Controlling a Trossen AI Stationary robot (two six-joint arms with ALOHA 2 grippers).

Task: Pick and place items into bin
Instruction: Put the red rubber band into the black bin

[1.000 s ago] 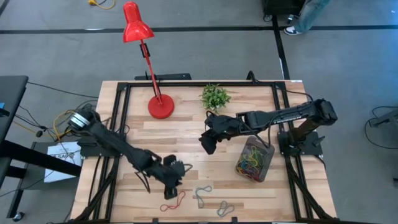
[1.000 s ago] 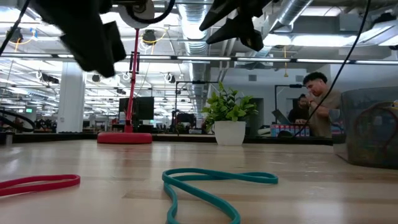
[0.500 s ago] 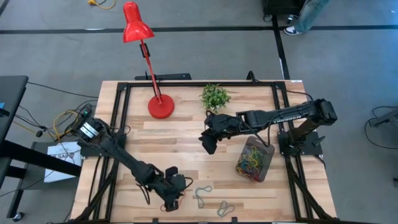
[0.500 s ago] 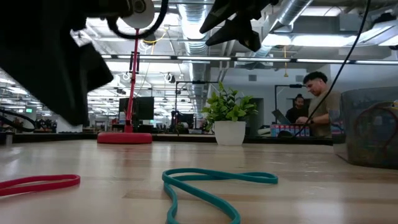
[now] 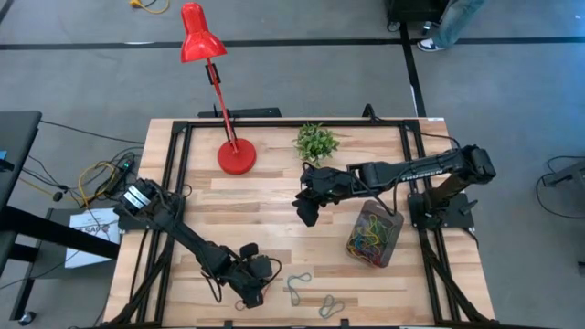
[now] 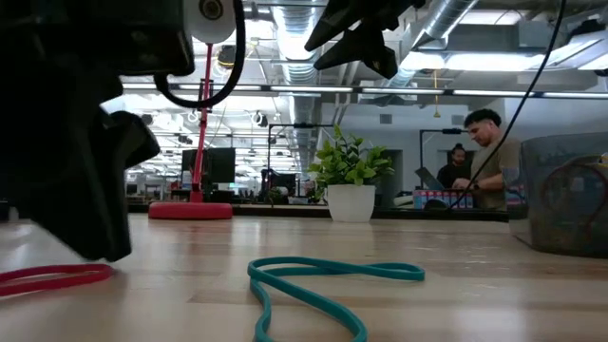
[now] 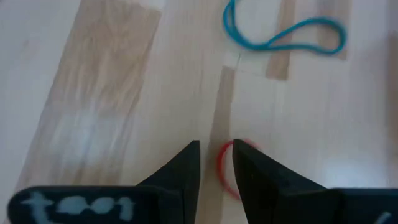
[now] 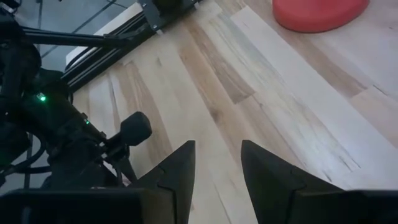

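My left gripper (image 5: 253, 294) is low over the table near its near edge, open with a narrow gap (image 7: 216, 149). One end of a red band (image 7: 225, 169) lies in that gap, and the rest of the band lies flat on the wood (image 6: 47, 277). My right gripper (image 5: 307, 215) hangs open above the middle of the table, left of the bin (image 5: 373, 235). The bin is dark and see-through and holds several coloured bands. Two grey-blue bands (image 5: 297, 280) (image 5: 292, 294) (image 5: 331, 306) lie flat to the right of my left gripper. My left gripper comes at the red band from above, pointing down. The band's curved end (image 7: 222, 163) sits in the gap, right beside the inner side of one finger (image 7: 249, 171). Whether a finger touches it I cannot tell. The band lies flat on the table.
A red lamp's round base (image 5: 237, 157) and a small green plant (image 5: 316, 142) stand near the far edge. A teal band (image 6: 323, 282) lies in front of the low camera. Black frame rails run along the left and right sides. People sit in the room beyond.
My left gripper has moved toward the table's near edge and come down over the red band's end, until it is close to the wood. The band has stayed where it lay.
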